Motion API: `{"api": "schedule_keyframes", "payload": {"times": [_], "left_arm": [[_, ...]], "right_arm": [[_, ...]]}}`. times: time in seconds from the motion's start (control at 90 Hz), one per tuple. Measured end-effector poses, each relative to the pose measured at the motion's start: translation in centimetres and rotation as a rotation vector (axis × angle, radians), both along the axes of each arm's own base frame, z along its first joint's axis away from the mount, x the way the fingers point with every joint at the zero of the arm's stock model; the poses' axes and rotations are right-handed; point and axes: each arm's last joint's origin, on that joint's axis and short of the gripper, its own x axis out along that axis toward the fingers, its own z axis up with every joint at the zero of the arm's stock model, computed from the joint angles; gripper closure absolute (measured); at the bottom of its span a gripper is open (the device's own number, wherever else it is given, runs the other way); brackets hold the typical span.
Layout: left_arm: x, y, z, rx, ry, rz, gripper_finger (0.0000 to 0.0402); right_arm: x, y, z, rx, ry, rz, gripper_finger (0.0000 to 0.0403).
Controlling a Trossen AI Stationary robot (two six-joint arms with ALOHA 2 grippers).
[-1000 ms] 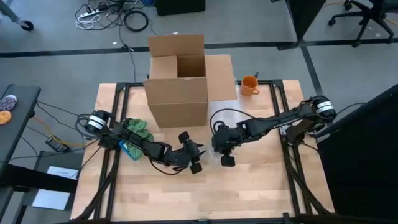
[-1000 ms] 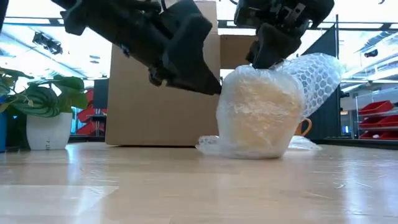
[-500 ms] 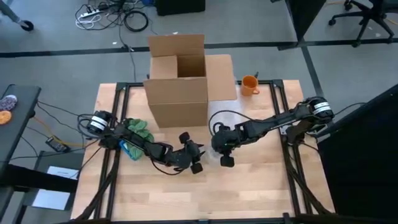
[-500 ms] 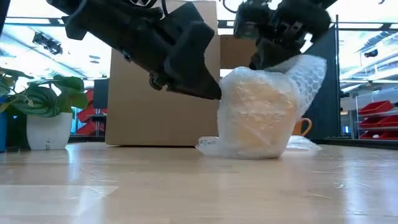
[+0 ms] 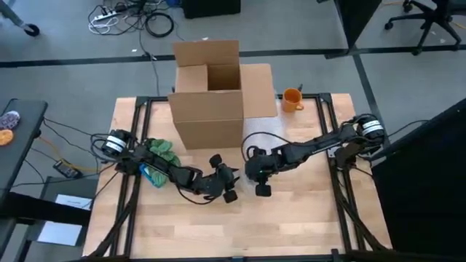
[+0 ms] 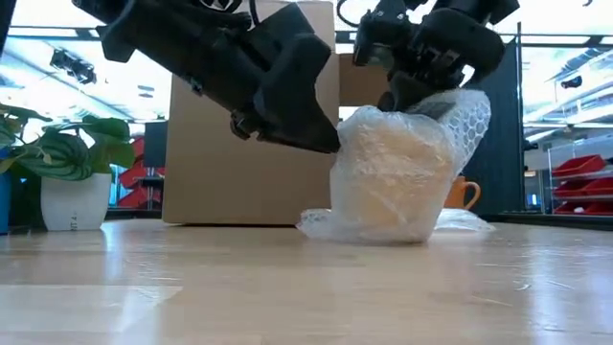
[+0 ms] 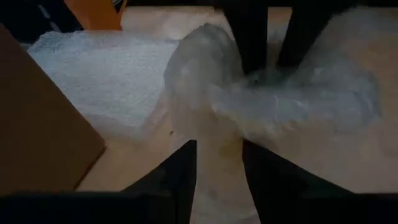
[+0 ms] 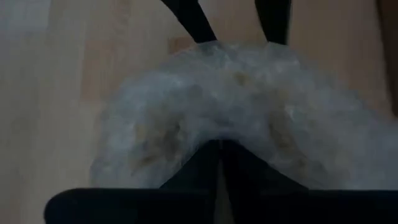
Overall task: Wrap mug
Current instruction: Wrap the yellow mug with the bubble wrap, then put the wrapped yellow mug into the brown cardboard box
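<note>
1. Bubble wrap (image 6: 388, 172) covers the mug, which stands on the wooden surface (image 5: 291, 218) just in front of the cardboard box (image 5: 207, 109); the mug itself is only a pale shape under the plastic.
2. The left claw (image 6: 316, 134) presses against the bundle's side, fingers (image 7: 180, 177) spread either side of a fold of wrap; a firm grip seems likely, but the plastic blurs it.
3. The right claw (image 6: 412, 91) sits on top of the bundle, its fingers (image 8: 205, 158) pinched together on the wrap.
4. A loose sheet of wrap trails behind the bundle toward the box.
5. An orange cup (image 5: 292, 98) stands at the far edge, well apart.
6. A green cloth (image 5: 162, 151) lies beneath the left arm.
7. A potted plant (image 6: 72, 172) stands beyond, off to the side.
</note>
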Motion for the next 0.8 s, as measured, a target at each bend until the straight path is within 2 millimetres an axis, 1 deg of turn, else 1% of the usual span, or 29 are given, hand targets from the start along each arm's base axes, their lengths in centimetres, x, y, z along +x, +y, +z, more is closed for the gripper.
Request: {"api": "schedule_keyframes", "payload": {"times": [0.278,0.444,0.656,0.8], "left_arm": [[0.0,0.0,-0.1,0.001,0.008,-0.002,0.0285],[-0.1,0.0,-0.1,0.004,0.014,-0.002,0.0285],[-0.1,0.0,-0.1,0.005,0.017,-0.002,0.0285],[-0.1,0.0,-0.1,0.004,0.015,-0.002,0.0285]], "right_arm": [[-1.9,0.3,3.0,-0.043,-0.067,0.01,0.0341],[-2.8,1.3,4.3,-0.018,-0.113,0.031,0.0304],[-3.5,4.0,4.6,0.016,-0.136,0.099,0.0254],[-3.8,4.8,4.7,-0.049,-0.157,0.087,0.0211]]}}
